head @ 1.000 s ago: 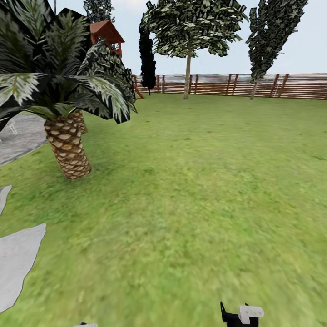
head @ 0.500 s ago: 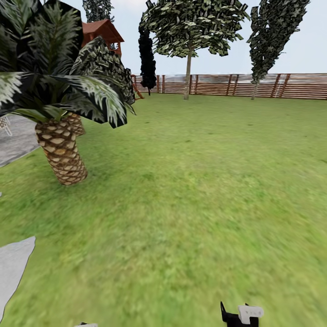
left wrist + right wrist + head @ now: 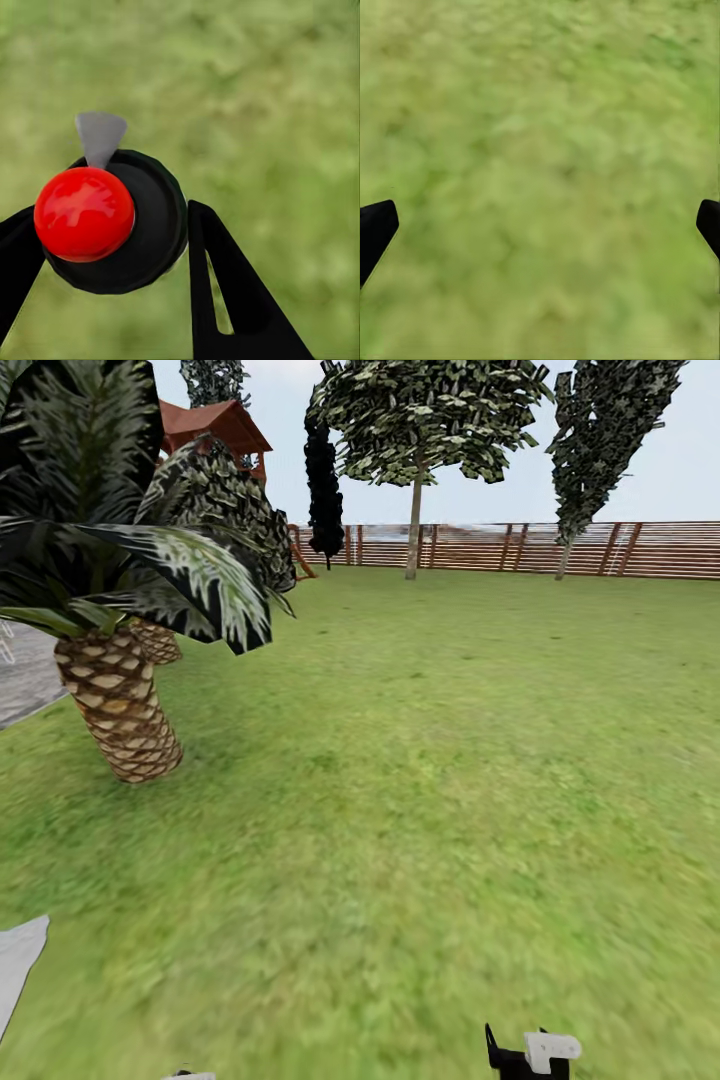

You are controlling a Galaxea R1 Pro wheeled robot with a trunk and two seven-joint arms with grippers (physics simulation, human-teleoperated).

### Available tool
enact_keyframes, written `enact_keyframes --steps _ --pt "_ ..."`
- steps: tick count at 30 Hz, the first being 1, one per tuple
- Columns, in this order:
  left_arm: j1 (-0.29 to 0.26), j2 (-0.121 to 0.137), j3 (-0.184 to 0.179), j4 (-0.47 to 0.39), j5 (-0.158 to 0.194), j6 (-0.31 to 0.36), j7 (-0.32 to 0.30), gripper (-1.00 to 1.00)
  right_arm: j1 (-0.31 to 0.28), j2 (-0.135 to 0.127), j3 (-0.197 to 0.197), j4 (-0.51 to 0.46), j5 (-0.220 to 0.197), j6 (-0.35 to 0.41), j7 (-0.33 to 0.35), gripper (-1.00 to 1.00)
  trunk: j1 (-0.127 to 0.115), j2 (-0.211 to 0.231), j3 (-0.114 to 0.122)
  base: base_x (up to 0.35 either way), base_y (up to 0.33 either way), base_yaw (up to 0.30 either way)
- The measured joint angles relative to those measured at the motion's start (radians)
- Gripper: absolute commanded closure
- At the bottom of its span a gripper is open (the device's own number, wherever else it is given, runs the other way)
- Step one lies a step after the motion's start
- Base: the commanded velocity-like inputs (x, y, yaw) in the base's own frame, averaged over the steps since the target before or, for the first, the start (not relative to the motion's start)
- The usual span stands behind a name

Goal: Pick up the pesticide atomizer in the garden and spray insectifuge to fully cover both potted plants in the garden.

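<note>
Pesticide atomizer (image 3: 112,221) clamped between the left gripper (image 3: 112,255) fingers, over lawn (image 3: 450,810).

Atomizer: red ball top on a round black body with a grey nozzle; contents cannot be made out. Right gripper (image 3: 540,225) spread wide above blurred grass, tips cut off at the frame edges. Further out: palm (image 3: 115,700), cropped grey stone (image 3: 15,960), then trees and the wooden fence (image 3: 600,550).
</note>
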Motion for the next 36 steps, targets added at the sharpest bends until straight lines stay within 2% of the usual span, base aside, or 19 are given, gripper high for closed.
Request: enact_keyframes --steps 36 --pt "0.0 -0.002 -0.002 0.0 0.0 0.0 -0.001 1.0 0.0 0.001 0.0 0.001 0.0 0.0 0.0 -1.0 0.0 0.0 0.0 0.34 0.0 0.0"
